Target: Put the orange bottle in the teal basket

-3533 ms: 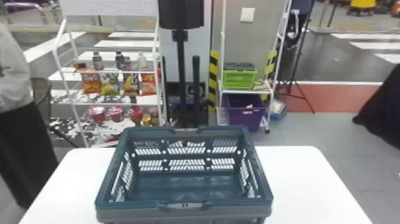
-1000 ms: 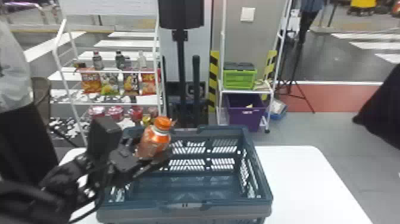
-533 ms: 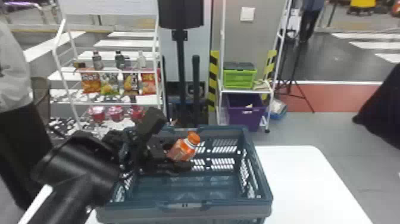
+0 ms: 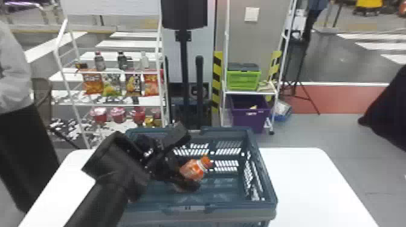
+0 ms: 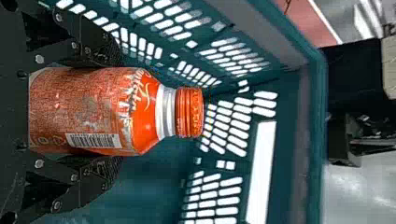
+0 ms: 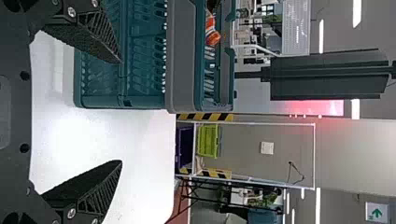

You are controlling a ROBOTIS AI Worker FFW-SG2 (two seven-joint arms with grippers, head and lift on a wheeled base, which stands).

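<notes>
Our left gripper closed around the orange bottle, which we hold tilted within the rim of the teal basket on our white table, our right gripper spread wide and empty.

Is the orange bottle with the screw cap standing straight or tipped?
Tipped: the bottle leans in the black left hand, its orange cap pointing up and to the right.

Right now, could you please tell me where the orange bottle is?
In the head view, the orange bottle is held in the left gripper, within the teal basket.
</notes>
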